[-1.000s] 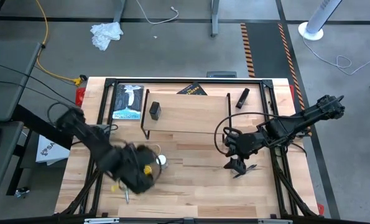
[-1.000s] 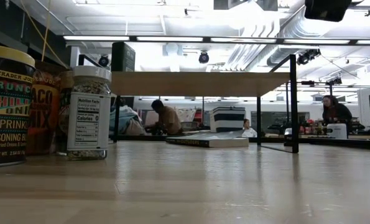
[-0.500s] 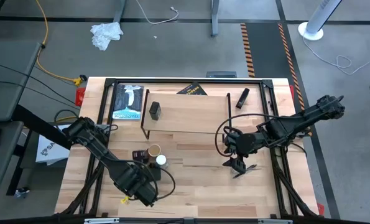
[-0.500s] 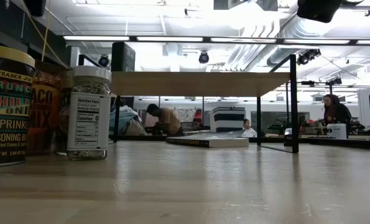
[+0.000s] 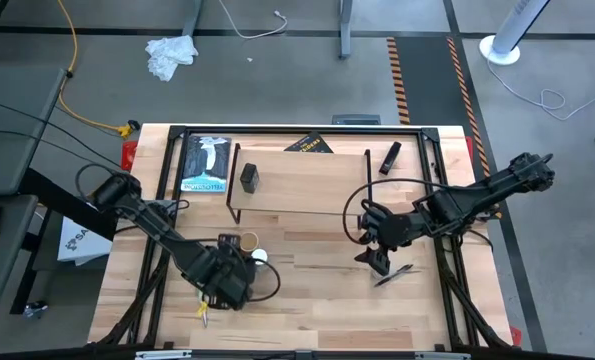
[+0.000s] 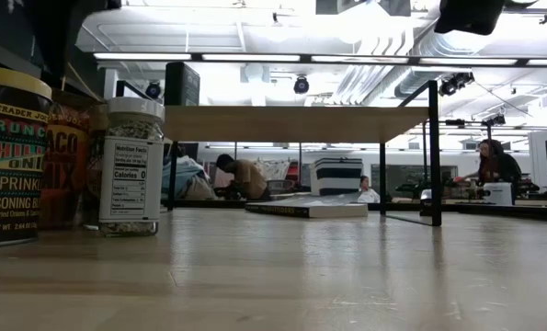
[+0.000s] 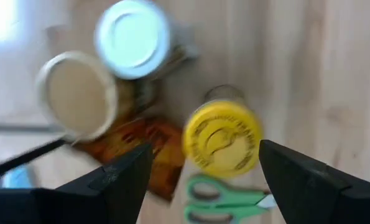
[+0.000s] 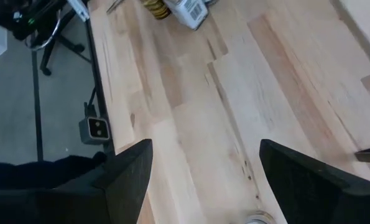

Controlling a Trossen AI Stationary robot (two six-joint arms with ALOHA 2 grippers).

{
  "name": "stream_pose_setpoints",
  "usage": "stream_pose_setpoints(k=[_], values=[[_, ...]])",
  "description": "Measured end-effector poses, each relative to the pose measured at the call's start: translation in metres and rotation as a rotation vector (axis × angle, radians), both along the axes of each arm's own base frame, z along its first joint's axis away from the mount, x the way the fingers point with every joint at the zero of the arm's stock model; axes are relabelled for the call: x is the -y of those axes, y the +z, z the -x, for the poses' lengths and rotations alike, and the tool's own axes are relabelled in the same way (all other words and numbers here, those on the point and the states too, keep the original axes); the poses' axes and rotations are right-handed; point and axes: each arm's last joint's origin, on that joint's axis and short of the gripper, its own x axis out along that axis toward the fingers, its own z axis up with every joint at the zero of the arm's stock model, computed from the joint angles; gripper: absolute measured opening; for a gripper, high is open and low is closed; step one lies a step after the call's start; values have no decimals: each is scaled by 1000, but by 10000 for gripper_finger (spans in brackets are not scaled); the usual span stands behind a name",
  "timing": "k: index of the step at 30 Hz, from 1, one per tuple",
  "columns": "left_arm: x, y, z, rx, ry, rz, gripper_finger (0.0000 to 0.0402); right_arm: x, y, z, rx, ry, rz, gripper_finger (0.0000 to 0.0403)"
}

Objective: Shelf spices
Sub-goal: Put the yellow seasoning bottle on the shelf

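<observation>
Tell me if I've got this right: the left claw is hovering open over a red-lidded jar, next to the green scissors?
Not quite: the jar's lid is yellow, not red, as the left wrist view shows. The left gripper does hover open above it, beside the green scissors.

Bare wood before the shelf (image 5: pixel 302 180); jars (image 5: pixel 249 243) and scissors (image 5: pixel 203 312) crowding the left corner.
</observation>
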Motion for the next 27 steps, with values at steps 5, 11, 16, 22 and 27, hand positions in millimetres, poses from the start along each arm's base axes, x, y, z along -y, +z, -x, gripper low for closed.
stream_pose_setpoints(k=[5, 11, 16, 22, 27], values=[[-1, -13, -1, 2, -81, 80, 288, 1, 0, 0, 0, -58, -15, 293], [-3, -19, 0, 0, -123, 40, 288, 2, 0, -1, 9, -149, -23, 293], [-3, -34, 3, -21, -122, 72, 288, 3, 0, -1, 11, -183, -33, 293], [-5, -44, 2, -19, -109, 93, 286, 3, 0, -1, 9, -199, -47, 293], [-4, -33, -2, 26, -52, 113, 237, 3, 0, -1, 9, -198, -46, 293]])
